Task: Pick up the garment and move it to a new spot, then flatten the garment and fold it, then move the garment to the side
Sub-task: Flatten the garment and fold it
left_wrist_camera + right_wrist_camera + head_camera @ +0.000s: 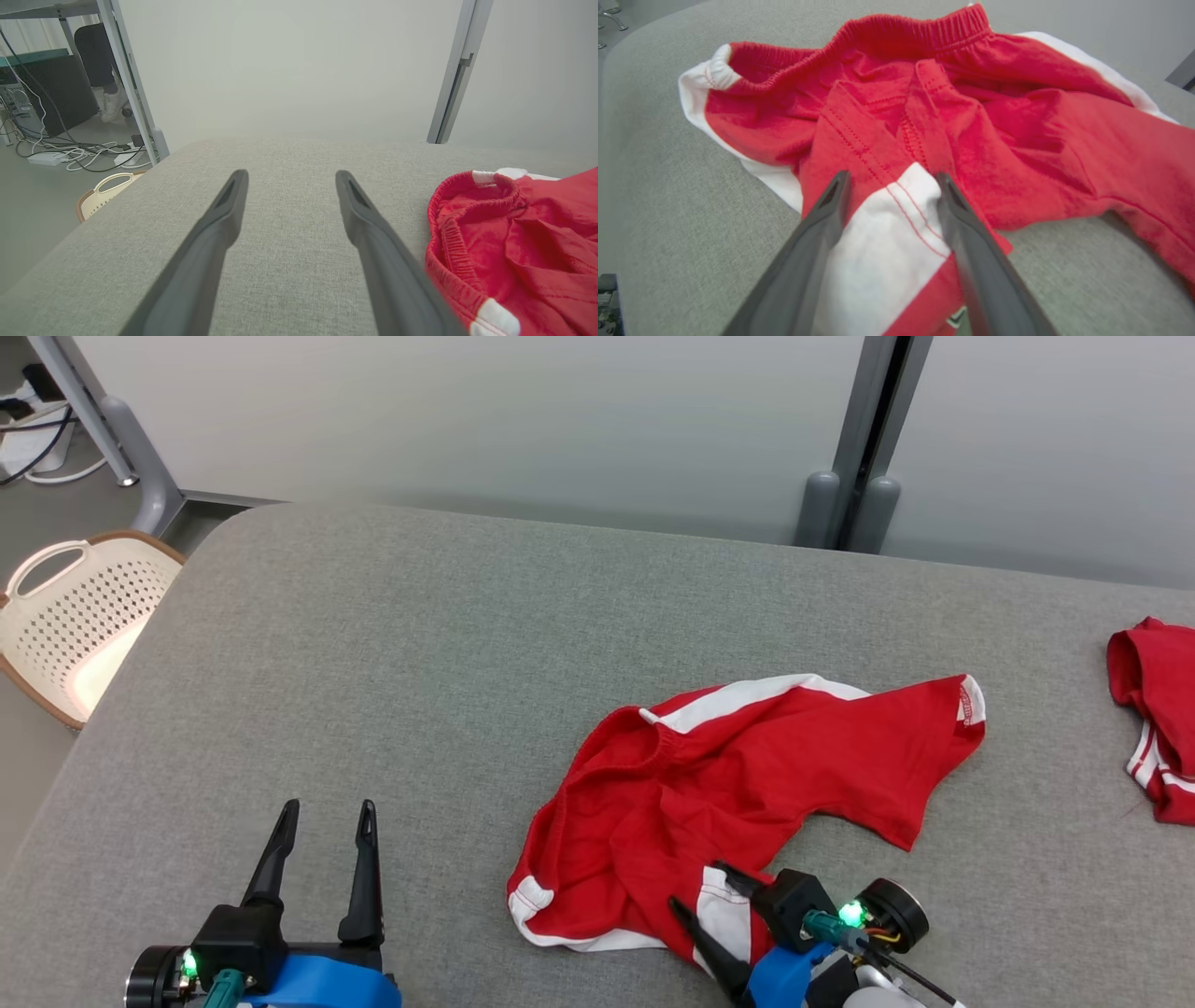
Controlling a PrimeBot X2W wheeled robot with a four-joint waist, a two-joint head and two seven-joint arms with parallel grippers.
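Right claw [698, 885] is hanging wide open over the red shorts [747, 765], straddling their white-banded edge, and the rest is sprawling toward its 12 o'clock.

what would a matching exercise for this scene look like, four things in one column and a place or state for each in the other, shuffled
Column one
1. left gripper
2. right gripper
3. basket
4. second red garment

Column two
a. lying at the far right edge of the table
b. open, over bare grey table
c. off the table, past its left edge
d. open, fingers either side of the white patch on the red shorts

Pairs: 1-b, 2-d, 3-c, 4-a
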